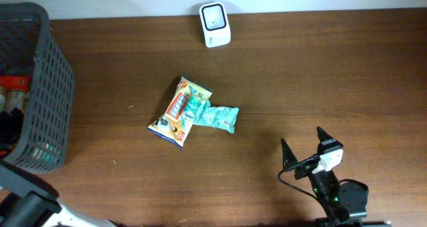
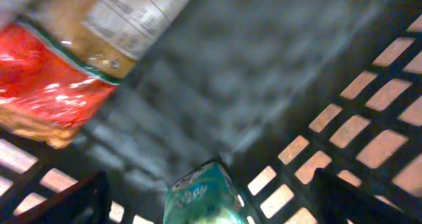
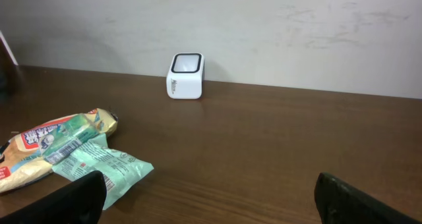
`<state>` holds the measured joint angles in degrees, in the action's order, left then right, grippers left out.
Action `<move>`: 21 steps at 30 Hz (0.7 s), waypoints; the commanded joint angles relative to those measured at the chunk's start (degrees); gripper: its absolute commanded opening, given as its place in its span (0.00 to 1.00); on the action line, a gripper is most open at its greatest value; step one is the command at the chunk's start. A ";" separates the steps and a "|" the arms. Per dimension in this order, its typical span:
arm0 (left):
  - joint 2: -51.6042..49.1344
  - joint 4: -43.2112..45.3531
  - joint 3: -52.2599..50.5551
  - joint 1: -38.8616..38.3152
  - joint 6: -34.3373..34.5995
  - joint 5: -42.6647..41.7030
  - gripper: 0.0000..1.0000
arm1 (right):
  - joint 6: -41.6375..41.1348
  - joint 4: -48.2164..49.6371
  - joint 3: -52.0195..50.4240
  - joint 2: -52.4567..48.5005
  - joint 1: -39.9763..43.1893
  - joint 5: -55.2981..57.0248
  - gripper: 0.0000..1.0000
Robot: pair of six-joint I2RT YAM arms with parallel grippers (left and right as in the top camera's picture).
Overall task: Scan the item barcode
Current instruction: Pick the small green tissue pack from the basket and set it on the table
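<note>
A: Left gripper [image 2: 208, 179]?
B: Jaws wide, inside dark grey mesh basket [image 1: 41, 87], over teal foil packet [image 2: 200, 201].
A: Right gripper [image 1: 301, 137]?
B: Wide, empty. Yellow snack packet [image 1: 179, 111] lies on brown wooden table [image 1: 333, 67], overlapping mint-green wrapper [image 1: 219, 117], near white box-shaped scanner [image 1: 215, 25].

You have a dark grey lattice basket [image 1: 50, 87] standing at the left edge of the brown wooden worktop [image 1: 347, 73]. From the left wrist view you look into it, at a slotted side and a dim, blurred floor. Behind the worktop runs a pale, scuffed wall [image 3: 264, 33].
</note>
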<state>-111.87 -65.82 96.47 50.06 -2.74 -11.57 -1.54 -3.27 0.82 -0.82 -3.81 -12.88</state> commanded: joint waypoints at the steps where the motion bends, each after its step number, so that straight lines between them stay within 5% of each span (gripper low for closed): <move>1: -8.92 -1.73 -0.44 0.31 -9.97 -7.04 0.75 | -0.44 -0.15 -0.50 -0.02 -0.31 0.72 0.99; 5: -14.34 -4.52 -1.20 0.31 -14.97 -10.10 0.72 | -0.44 -0.15 -0.50 -0.02 -0.31 0.72 0.99; 6: -14.56 -4.96 -1.20 0.31 -14.95 -10.10 0.47 | -0.44 -0.15 -0.50 -0.02 -0.31 0.74 0.99; 7: -14.56 -5.22 -1.18 0.31 -14.91 -10.16 0.09 | -0.44 -0.15 -0.50 -0.02 -0.31 0.72 0.99; 8: -14.53 -5.38 -1.18 0.37 -14.84 -10.36 0.00 | -0.44 -0.15 -0.50 -0.02 -0.31 0.72 0.99; 12: -14.53 -10.40 8.92 0.37 -9.44 -9.46 0.00 | -0.44 -0.15 -0.50 -0.02 -0.31 0.72 0.99; 16: -14.49 -23.02 53.66 -1.01 5.16 -14.93 0.00 | -0.44 -0.15 -0.50 -0.02 -0.31 0.72 0.99; 18: -14.43 -26.03 67.43 -5.40 6.47 -22.23 0.00 | -0.44 -0.15 -0.50 -0.02 -0.31 0.72 0.99; 21: -14.43 -30.91 72.78 -19.08 5.95 -22.08 0.00 | -0.46 -0.15 -0.50 -0.02 -0.31 0.72 0.99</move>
<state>-125.71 -95.59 167.89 40.56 2.28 -30.39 -1.52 -3.25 0.82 -0.95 -3.81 -12.84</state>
